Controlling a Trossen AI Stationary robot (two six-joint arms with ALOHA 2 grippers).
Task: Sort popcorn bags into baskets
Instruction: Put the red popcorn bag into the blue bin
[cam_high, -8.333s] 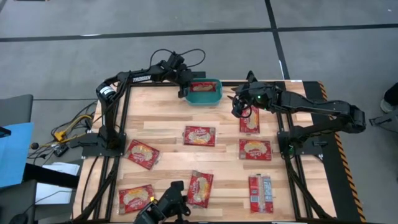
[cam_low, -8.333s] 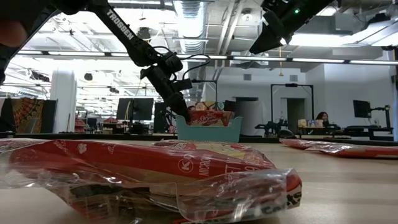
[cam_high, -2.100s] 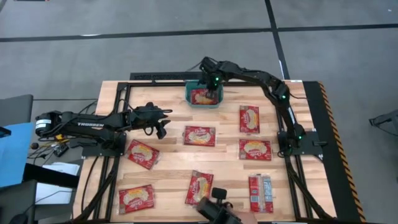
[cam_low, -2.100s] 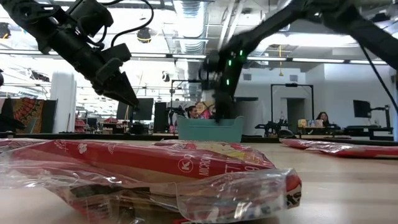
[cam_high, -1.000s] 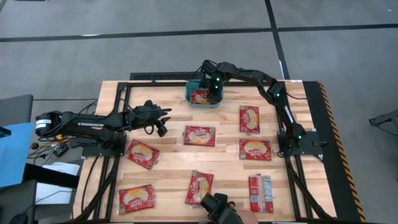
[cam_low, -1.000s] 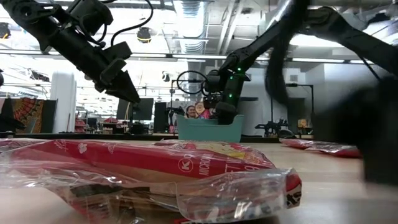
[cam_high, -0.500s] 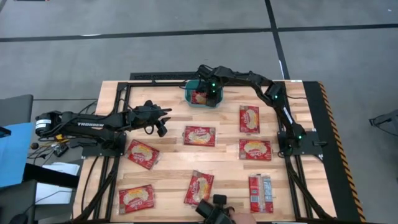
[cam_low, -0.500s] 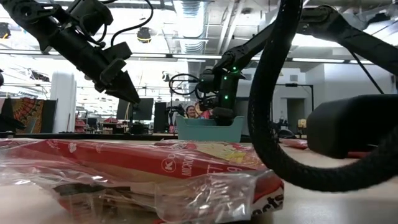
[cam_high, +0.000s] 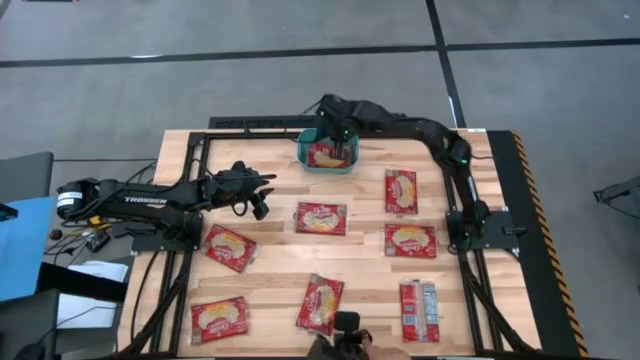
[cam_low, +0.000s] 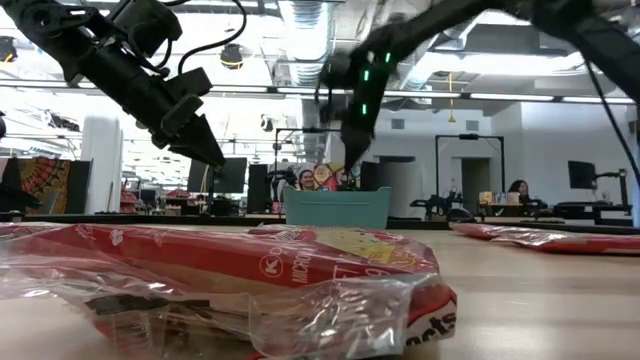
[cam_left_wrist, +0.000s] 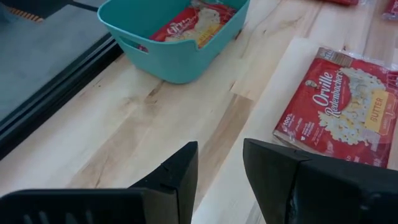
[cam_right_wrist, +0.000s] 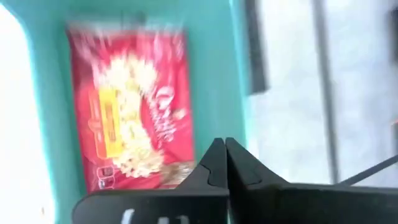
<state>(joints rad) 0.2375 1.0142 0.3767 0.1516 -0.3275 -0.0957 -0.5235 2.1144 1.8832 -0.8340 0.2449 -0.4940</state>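
A teal basket (cam_high: 302, 150) stands at the table's far edge with one red popcorn bag (cam_high: 326, 155) lying flat inside it. Several more popcorn bags lie flat on the wood, among them one (cam_high: 321, 218) at the centre and one (cam_high: 401, 190) to its right. My right gripper (cam_high: 341, 128) hangs shut above the basket (cam_right_wrist: 214, 74), pointing steeply down at the bag (cam_right_wrist: 130, 112), and holds nothing. My left gripper (cam_high: 262, 197) hovers open over the table's left half, clear of the wood, with the basket (cam_left_wrist: 180, 43) and a bag (cam_left_wrist: 345, 115) ahead of it.
A black frame rail (cam_high: 255, 123) runs along the far edge behind the basket. A dark object (cam_high: 346, 322) sits at the near edge beside a bag (cam_high: 321, 303). Bare wood lies between the left gripper and the basket. A bag (cam_low: 250, 275) fills the low view's foreground.
My right gripper has risen up out of the basket and tipped to a less steep slant, leaving the bag lying inside. A dark cable and object that crossed in front of the low camera have gone, and the nearest bag has shifted a little.
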